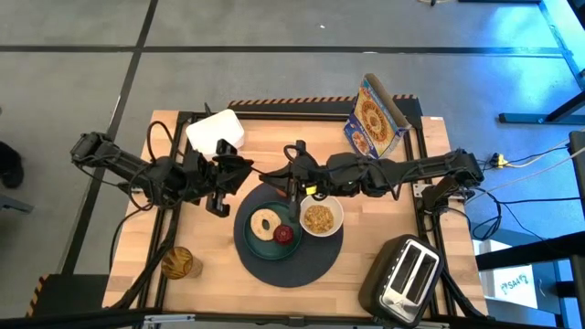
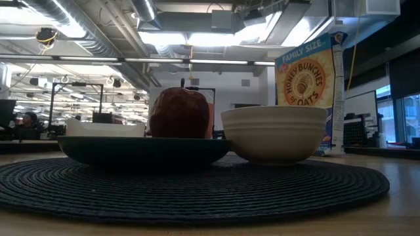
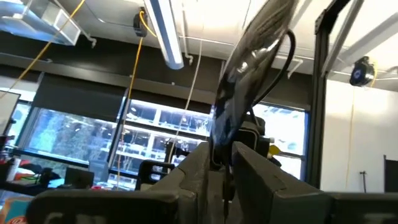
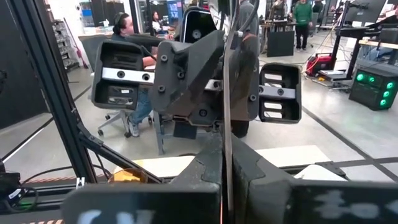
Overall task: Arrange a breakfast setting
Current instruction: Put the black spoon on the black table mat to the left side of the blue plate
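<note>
The wooden table (image 1: 384, 206) carries the dark-navy mat (image 1: 289, 260) at lower centre of the high view; woven and floppy, it is best left lying flat. On it sits the teal plate (image 1: 253, 239), rigid and probably slick at the rim, holding the bagel (image 1: 265, 224) and the small red apple (image 1: 284, 234), which is round and likely to roll. The white bowl (image 1: 320, 218) of cereal touches the plate's right side; it looks breakable and liable to spill, so it should stay level.

The left tool (image 1: 219, 203), left of the mat, is closing on a spoon (image 3: 249, 87). The right tool (image 1: 294, 183), above the plate, grips the same thin flat utensil (image 4: 227, 93). It is light, stiff and slippery, best held by the handle.
</note>
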`<act>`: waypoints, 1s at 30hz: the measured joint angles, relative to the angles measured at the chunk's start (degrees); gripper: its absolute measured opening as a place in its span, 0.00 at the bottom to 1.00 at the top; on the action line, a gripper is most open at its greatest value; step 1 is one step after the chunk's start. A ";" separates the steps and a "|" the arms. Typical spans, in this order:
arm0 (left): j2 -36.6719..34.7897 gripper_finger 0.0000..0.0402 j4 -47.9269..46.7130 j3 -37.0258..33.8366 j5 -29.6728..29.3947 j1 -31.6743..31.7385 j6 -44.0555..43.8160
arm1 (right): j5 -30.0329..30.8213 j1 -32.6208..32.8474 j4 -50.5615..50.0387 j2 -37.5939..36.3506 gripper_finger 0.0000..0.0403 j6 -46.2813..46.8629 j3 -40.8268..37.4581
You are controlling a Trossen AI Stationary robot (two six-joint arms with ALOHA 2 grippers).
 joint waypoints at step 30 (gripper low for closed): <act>-12.13 0.00 -36.57 0.04 -17.90 0.06 -18.41 | -0.82 -0.83 -26.25 -7.14 0.43 7.82 0.11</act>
